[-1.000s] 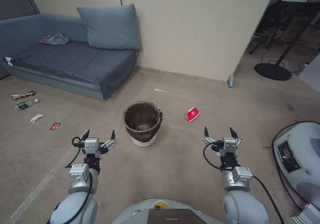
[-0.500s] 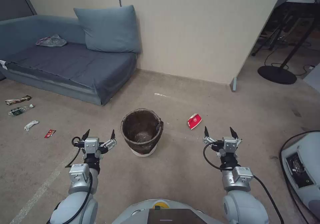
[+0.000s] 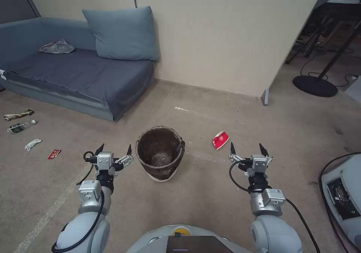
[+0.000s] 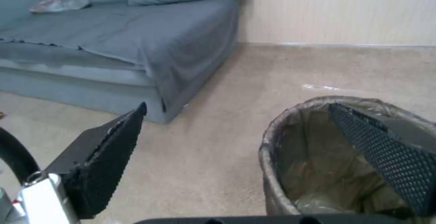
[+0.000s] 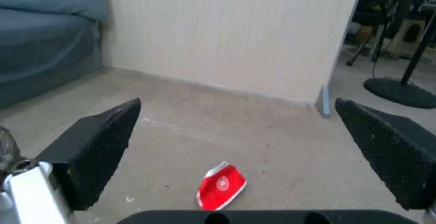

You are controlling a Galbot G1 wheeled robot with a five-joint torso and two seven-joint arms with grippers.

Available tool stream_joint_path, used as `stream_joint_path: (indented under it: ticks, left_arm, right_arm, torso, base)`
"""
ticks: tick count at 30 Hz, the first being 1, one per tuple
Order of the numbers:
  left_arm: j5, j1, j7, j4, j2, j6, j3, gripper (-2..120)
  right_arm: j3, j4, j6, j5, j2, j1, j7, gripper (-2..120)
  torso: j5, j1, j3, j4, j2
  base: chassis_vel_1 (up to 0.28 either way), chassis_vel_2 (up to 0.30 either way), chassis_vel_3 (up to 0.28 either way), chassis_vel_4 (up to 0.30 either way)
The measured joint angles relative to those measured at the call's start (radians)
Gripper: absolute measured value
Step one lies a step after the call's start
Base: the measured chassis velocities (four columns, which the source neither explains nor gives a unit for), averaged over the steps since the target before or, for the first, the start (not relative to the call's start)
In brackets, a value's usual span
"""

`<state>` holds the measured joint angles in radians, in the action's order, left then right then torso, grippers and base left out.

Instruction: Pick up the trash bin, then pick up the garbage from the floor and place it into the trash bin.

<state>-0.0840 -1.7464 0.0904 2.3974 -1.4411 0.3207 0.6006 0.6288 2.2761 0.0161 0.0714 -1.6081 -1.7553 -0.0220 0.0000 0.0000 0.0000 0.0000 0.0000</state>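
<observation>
The trash bin (image 3: 160,153), a small white bucket lined with a dark bag, stands upright on the carpet between my arms; the left wrist view shows its rim (image 4: 291,115) close by. Just left of it my left gripper (image 3: 114,150) hangs open and holds nothing. Right of the bin my right gripper (image 3: 247,148) is open too, just short of a red-white carton (image 3: 220,139) (image 5: 221,189) lying on the floor. More garbage lies far left: a brown wrapper (image 3: 18,114), a clear bottle (image 3: 20,126), a white tissue (image 3: 33,144) and a small red wrapper (image 3: 54,154).
A blue sofa (image 3: 75,76) with a cushion and a grey plastic bag (image 3: 57,47) stands at the back left. A beige partition wall (image 3: 225,34) runs behind the bin. A round stand base (image 3: 315,86) and a white machine (image 3: 344,196) sit at the right.
The whole head view has shifted: the bin and red carton now sit nearer and lower, the left litter farther left. Both grippers stay open.
</observation>
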Motion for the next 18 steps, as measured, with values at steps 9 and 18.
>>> stream_joint_path:
  ticks: [9,18]
  left_arm:
    - [-0.096,0.075,0.0,0.004,0.068,0.155,-0.005,100]
    - [-0.163,0.116,0.063,0.006,0.083,0.275,-0.028,100]
  right_arm:
    - [-0.002,-0.014,0.004,-0.003,0.0,0.003,-0.005,100]
    - [-0.015,-0.031,0.021,-0.008,0.0,0.019,-0.005,100]
  torso:
    - [-0.0001,0.0,0.0,-0.0001,0.0]
    - [-0.0001,0.0,0.0,0.0001,0.0]
  base:
    - [0.0,0.0,0.0,0.0]
    - [0.0,0.0,0.0,0.0]
